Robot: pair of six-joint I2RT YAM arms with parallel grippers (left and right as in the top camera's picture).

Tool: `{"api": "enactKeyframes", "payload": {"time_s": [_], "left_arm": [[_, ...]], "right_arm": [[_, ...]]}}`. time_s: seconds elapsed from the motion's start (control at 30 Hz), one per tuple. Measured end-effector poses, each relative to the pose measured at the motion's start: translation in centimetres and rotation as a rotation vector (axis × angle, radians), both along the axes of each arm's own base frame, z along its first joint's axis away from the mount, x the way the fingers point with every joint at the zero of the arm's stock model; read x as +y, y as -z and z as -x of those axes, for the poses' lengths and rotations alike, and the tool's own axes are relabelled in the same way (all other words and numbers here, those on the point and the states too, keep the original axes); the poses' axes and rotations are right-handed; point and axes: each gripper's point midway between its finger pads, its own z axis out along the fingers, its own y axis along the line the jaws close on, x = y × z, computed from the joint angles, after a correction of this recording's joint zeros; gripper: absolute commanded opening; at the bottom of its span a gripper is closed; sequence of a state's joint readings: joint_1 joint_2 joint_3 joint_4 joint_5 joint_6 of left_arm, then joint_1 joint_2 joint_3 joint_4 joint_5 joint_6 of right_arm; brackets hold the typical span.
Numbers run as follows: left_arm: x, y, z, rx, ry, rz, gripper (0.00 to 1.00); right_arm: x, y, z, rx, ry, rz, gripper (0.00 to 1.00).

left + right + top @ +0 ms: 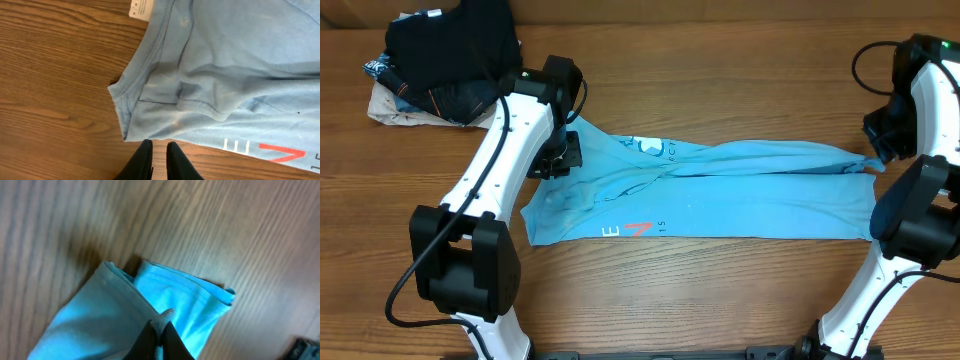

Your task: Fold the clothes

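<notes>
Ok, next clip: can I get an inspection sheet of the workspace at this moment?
Surface: wooden table, no spills or marks seen.
Job's things: light blue T-shirt lies in a long wrinkled band across the table, with red and white lettering along its near edge.
Clutter: pile of dark garments at the far left corner, apart from the T-shirt.
Hands: left hand is raised beside the collar end, fingers slightly parted with nothing between them. Right hand is pinched shut on a fold at the other end.
Cables: black cable loops beside the left arm's base. Another runs by the right arm.
Surroundings: nothing seen.
</notes>
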State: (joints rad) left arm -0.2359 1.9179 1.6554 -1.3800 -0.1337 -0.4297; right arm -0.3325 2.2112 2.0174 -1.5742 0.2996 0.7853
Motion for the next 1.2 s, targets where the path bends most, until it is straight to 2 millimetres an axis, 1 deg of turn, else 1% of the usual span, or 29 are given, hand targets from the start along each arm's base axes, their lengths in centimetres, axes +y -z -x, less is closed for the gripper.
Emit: {"api": "enactKeyframes", "payload": {"time_s": [0.07, 0.1, 0.13, 0.17, 0.23, 0.37, 0.47, 0.53, 0.6, 0.63, 0.67, 0.7, 0.77, 0.8, 0.83, 0.97, 1.03, 1.13, 1.2], "left_arm": [[-0.1, 0.0, 0.0, 0.001, 0.007, 0.003, 0.15], [-0.1, 0.0, 0.0, 0.002, 0.010, 0.006, 0.16], [-0.1, 0.0, 0.0, 0.002, 0.012, 0.007, 0.16], [-0.2, 0.0, 0.0, 0.002, 0.013, 0.010, 0.16], [-0.2, 0.0, -0.1, -0.001, 0.014, 0.011, 0.16], [-0.2, 0.0, -0.1, -0.003, 0.014, 0.012, 0.17], [-0.2, 0.0, -0.1, -0.003, 0.019, 0.013, 0.16], [-0.3, 0.0, -0.1, 0.000, 0.025, 0.018, 0.16], [-0.5, 0.1, -0.2, 0.001, 0.043, 0.032, 0.16], [-0.8, 0.1, -0.3, -0.001, 0.059, 0.048, 0.17], [-1.2, 0.1, -0.4, -0.003, 0.074, 0.069, 0.21], [-1.7, 0.2, -0.5, -0.005, 0.098, 0.100, 0.31], [-3.0, 0.2, -0.9, -0.017, 0.144, 0.171, 0.52], [-3.7, 0.2, -1.0, -0.020, 0.162, 0.210, 0.59], [-4.3, 0.1, -1.0, -0.019, 0.178, 0.243, 0.63], [-6.2, 0.0, -0.6, -0.012, 0.222, 0.320, 0.67], [-7.2, -0.1, -0.3, -0.009, 0.249, 0.337, 0.68], [-8.5, -0.1, -0.1, -0.014, 0.264, 0.336, 0.69], [-8.8, 0.0, -0.1, -0.023, 0.239, 0.300, 0.71]], "right_arm": [[0.1, -0.1, 0.4, 0.016, 0.000, -0.005, 0.04], [0.2, -0.1, 0.5, 0.022, 0.000, -0.007, 0.07], [0.2, -0.1, 0.6, 0.027, 0.000, -0.008, 0.14], [0.3, -0.1, 0.8, 0.032, 0.005, -0.010, 0.18], [0.4, -0.2, 1.2, 0.052, 0.004, -0.014, 0.19], [0.4, -0.3, 1.6, 0.066, 0.005, -0.015, 0.29], [0.2, -0.4, 1.7, 0.072, 0.001, -0.001, 0.31], [0.2, -0.4, 1.7, 0.072, 0.003, 0.000, 0.39], [0.3, -0.4, 1.6, 0.070, 0.001, -0.007, 0.41], [0.4, -0.3, 1.6, 0.068, -0.007, -0.017, 0.42], [0.7, -0.2, 1.4, 0.061, -0.017, -0.038, 0.47], [1.0, -0.1, 1.1, 0.049, -0.029, -0.063, 0.52], [1.8, 0.2, 0.4, 0.020, -0.072, -0.122, 0.67], [2.5, 0.4, -0.2, -0.006, -0.101, -0.166, 0.75], [3.1, 0.6, -0.7, -0.029, -0.136, -0.208, 0.80], [6.0, 0.6, -1.8, -0.074, -0.263, -0.348, 0.81], [7.3, 0.6, -2.3, -0.086, -0.305, -0.386, 0.81], [9.7, 0.5, -2.8, -0.100, -0.359, -0.439, 0.80], [11.5, 0.4, -3.2, -0.109, -0.391, -0.476, 0.78]]}}
